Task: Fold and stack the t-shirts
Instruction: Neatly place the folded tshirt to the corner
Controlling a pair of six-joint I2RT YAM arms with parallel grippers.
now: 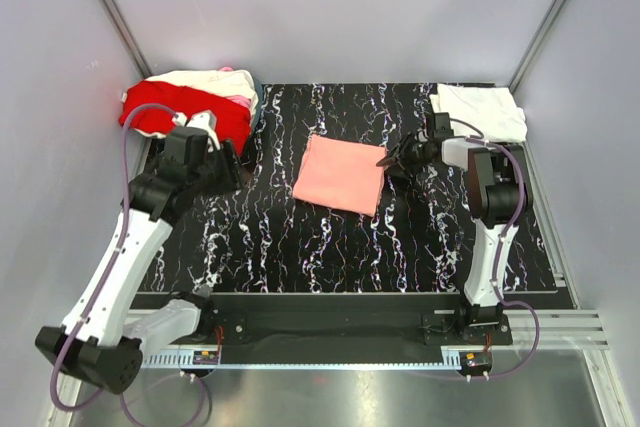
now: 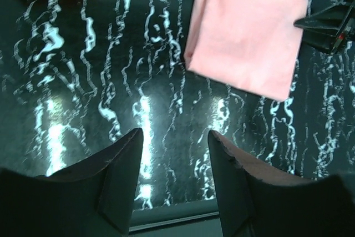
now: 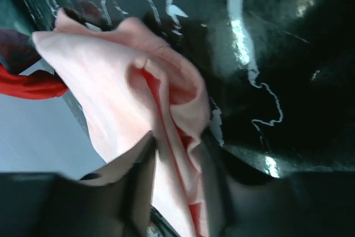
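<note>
Arms first: the left arm (image 1: 128,247) rises from its base at the near left corner, runs up along the left side and bends at the wrist. That bend puts the left fingers (image 2: 119,181) high over the tabletop (image 1: 300,247), just in front of the clothes heap. They stand spread with a clear gap between them and nothing held; only marbled surface shows through the gap. The right arm (image 1: 492,237) stands more upright from its base on the right. Its forearm folds over at the top and points leftward, so the right fingers (image 3: 138,176) reach the right edge of the salmon-pink t-shirt (image 1: 338,174).

In the right wrist view those fingers are closing on a bunched fold of that cloth, which puckers into soft ridges between them. The shirt lies near the middle of the tabletop as a flat, roughly square folded panel, turned slightly askew. Its matte weave is smooth apart from the gathered edge.

At the far left corner sits a loose, rumpled heap. In it the red t-shirt (image 1: 165,107) drapes across the front and a cream t-shirt (image 1: 205,80) lies crumpled behind it, with a bit of pale pink showing at the heap's right edge. At the far right corner a white t-shirt (image 1: 482,110) rests folded into a neat rectangle.

The tabletop is glossy black, veined with white marble-like streaks that catch bright reflections.
</note>
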